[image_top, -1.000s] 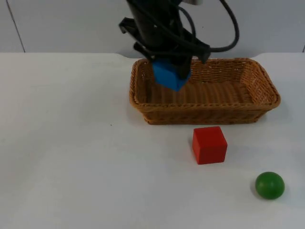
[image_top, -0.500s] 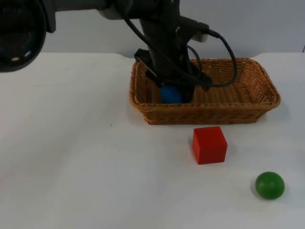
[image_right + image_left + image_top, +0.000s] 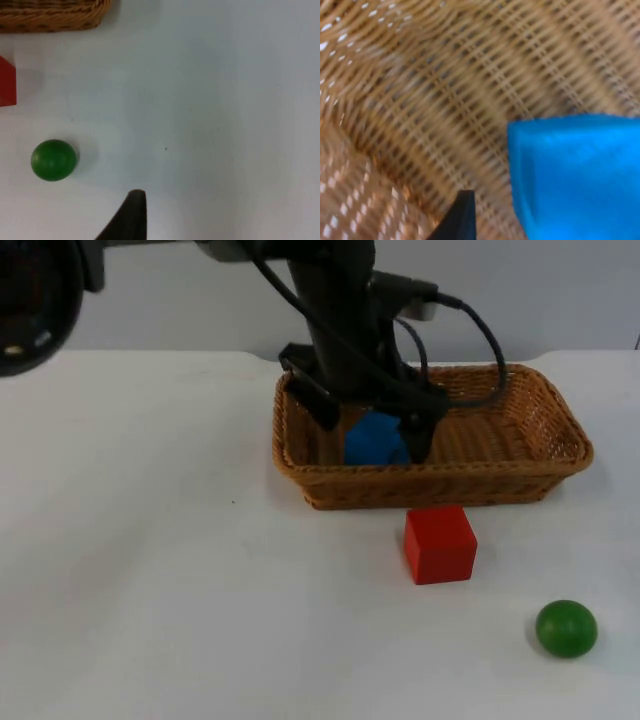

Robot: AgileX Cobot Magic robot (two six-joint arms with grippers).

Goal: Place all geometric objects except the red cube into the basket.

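In the top view the left gripper (image 3: 372,430) is down inside the wicker basket (image 3: 540,475), near its left end, with the blue block (image 3: 374,440) between its two black fingers; the fingers stand apart on either side of the block, so I judge the jaws parted, in the act of letting go, though whether a pad touches the block cannot be told. The red cube (image 3: 440,543) sits on the table just in front of the basket, and the green ball (image 3: 566,628) lies well apart, toward the near right. To finish this step well, the fingers should open clear of the block and lift straight up, so that nothing drags the block or the basket wall along. In the left wrist view the blue block (image 3: 575,175) rests against the woven basket floor (image 3: 445,100), a fingertip standing just beside it with a gap showing. In the right wrist view the right gripper (image 3: 131,215) waits above the bare table (image 3: 225,125), the green ball (image 3: 53,159) near it; its opening cannot be judged, and it holds nothing visible.
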